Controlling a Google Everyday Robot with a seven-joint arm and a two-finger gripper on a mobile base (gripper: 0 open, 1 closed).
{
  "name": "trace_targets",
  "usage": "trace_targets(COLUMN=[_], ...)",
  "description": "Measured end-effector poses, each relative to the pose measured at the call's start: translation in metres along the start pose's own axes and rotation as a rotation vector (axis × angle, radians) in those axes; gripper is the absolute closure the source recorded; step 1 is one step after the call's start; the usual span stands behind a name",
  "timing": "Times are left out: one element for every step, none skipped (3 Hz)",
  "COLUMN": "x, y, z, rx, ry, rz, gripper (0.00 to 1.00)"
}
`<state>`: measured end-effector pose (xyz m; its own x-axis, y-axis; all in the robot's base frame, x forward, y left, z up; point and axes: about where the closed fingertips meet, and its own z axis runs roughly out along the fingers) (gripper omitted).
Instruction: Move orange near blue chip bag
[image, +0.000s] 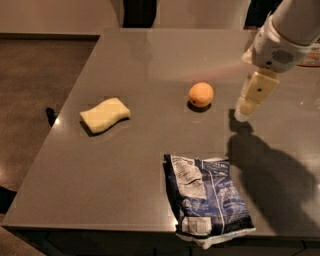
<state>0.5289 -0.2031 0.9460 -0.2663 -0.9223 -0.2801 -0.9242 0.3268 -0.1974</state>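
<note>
Your gripper (248, 102), state untellable, hovers beside the orange (201, 94), likely poised to carry it toward the blue chip bag (207, 197)

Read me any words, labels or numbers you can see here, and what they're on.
Crinkled dark-blue foil chip bag: white printed panels and a white end label, none of it legible.
Round orange fruit, pale yellow wavy sponge, and the gripper hanging right of the orange: no text.

White print panels on blue chip bag (207, 200) — nothing legible, gripper (244, 108) near orange (201, 94)
</note>
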Motion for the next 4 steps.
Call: trace_targets(x=[-0.011,-0.02,-0.024,-0.027], y=[-0.022,-0.038,-0.048,-0.053], z=[0.028,0.061,0.09,0.107], rx=[-0.017,-0.041,-0.062,-0.076], ry=[-0.017,-0.016,-0.002,-0.007], rz=[0.029,0.05,0.07,0.089], gripper=[0.0,0.0,0.0,0.0])
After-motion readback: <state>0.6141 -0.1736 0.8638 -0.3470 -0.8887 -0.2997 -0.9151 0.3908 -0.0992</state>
